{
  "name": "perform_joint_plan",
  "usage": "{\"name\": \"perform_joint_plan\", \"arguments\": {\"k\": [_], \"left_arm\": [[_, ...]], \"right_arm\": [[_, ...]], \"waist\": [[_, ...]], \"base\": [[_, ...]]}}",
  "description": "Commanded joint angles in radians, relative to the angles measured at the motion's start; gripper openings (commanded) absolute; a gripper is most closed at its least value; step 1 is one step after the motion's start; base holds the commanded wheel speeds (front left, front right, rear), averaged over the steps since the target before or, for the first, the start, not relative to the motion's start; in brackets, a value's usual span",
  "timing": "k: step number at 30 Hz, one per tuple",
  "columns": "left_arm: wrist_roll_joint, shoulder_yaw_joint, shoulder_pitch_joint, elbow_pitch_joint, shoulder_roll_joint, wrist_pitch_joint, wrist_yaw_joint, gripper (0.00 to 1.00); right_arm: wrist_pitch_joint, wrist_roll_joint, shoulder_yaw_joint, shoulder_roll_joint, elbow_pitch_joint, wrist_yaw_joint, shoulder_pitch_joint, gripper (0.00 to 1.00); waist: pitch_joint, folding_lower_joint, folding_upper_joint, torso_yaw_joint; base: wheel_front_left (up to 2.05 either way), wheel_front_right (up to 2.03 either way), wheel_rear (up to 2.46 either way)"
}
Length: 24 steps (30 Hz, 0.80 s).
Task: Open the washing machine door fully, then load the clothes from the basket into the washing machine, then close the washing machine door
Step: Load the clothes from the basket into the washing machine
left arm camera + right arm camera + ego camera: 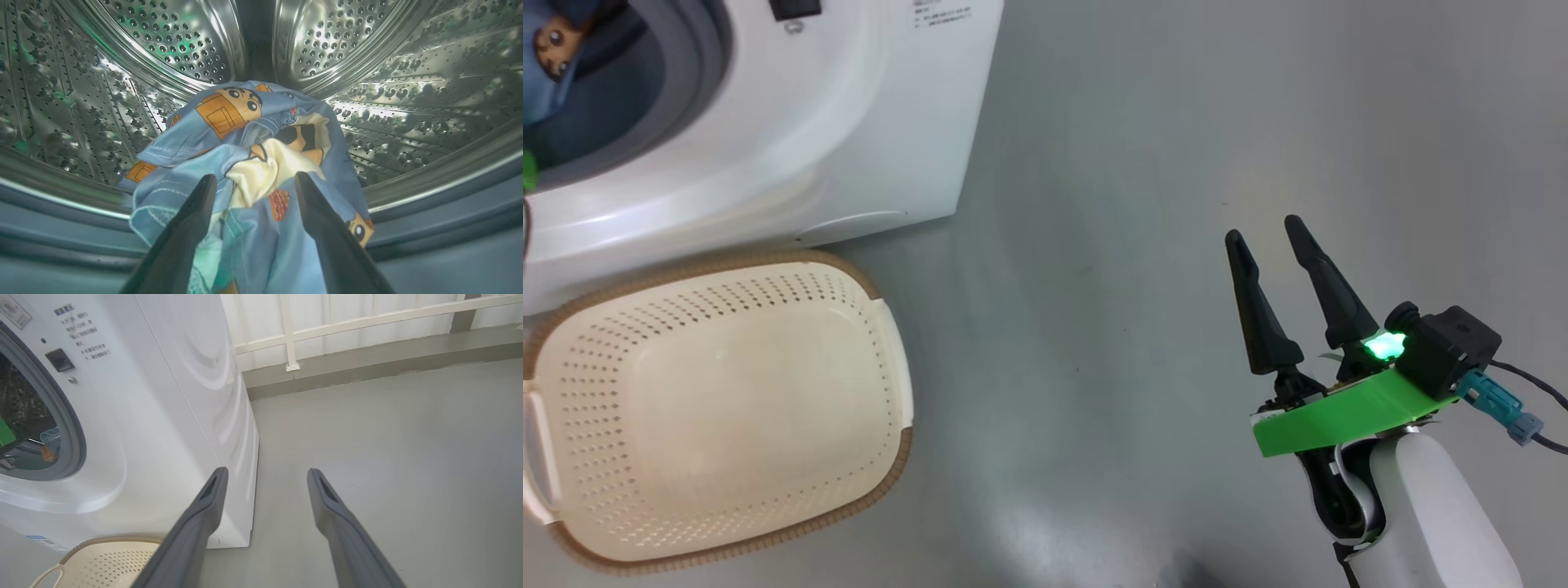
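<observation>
Left wrist view: my left fingers [192, 220] are spread wide, released, with the blue cartoon clothes [245, 122] heaped mid-frame inside the washing machine [408, 81] drum. Head view: right fingers [1258, 310] spread too, lower right over the floor [1094, 204]; basket [882, 482] lower left.

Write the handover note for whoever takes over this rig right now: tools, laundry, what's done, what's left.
Left tool: open, inside the washing machine mouth, fingers either side of the clothes.
Right tool: open, holding nothing, above the floor right of the machine.
Clothes: in the drum, near end draped over the grey gasket.
Basket: empty, on the floor in front of the machine.
Done: door opened, clothes loaded.
Left: probably nudge the fabric in, withdraw, close the door.
</observation>
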Motion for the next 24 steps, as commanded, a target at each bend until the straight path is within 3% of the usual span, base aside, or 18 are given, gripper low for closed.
{"name": "perform_joint_plan", "arguments": {"k": [1,10,24], "left_arm": [[-0.011,0.008,0.023,-0.030,0.043,-0.010,-0.001,1.00],[-0.055,0.070,0.224,-0.268,0.024,-0.013,-0.001,1.00],[0.088,0.213,0.535,-0.597,-0.074,-0.013,-0.001,1.00]], "right_arm": [[-0.005,0.008,0.016,-0.006,-0.019,0.002,0.025,1.00],[-0.005,0.005,-0.007,-0.032,-0.019,0.002,0.045,1.00],[-0.005,0.003,-0.030,-0.073,-0.024,0.002,0.073,1.00]], "waist": [[-0.012,0.0000,0.0000,0.011],[-0.066,0.0000,0.0000,0.058],[-0.113,0.0000,0.0000,0.111]], "base": [[0.00,0.00,0.00],[0.00,0.00,0.00],[0.00,0.00,0.00]]}}
